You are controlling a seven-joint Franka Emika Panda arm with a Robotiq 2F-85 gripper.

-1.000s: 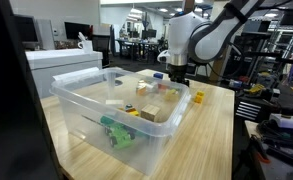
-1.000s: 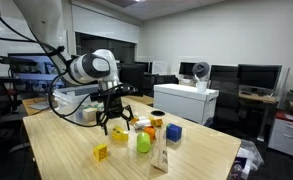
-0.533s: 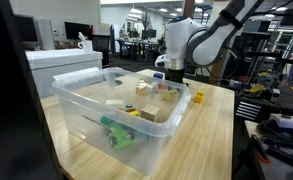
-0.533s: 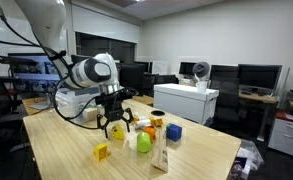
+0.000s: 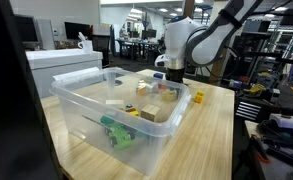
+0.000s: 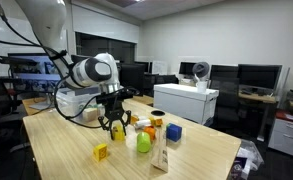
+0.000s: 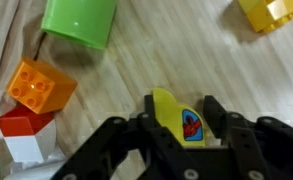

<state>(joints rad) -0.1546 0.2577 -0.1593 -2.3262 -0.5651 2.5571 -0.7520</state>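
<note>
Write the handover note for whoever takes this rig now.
Gripper: low over the table, jaws either side of the yellow piece; firm grip not clear.
Things: yellow piece lies on the table, near the green cup and orange block. More toys sit in the clear bin.
Done: gripper set over the piece.
Left: piece not yet lifted.

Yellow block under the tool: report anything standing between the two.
Nothing visible does. The yellow block lies right between the jaws of the tool on the wooden table; the orange brick and green cup sit off to one side.
</note>
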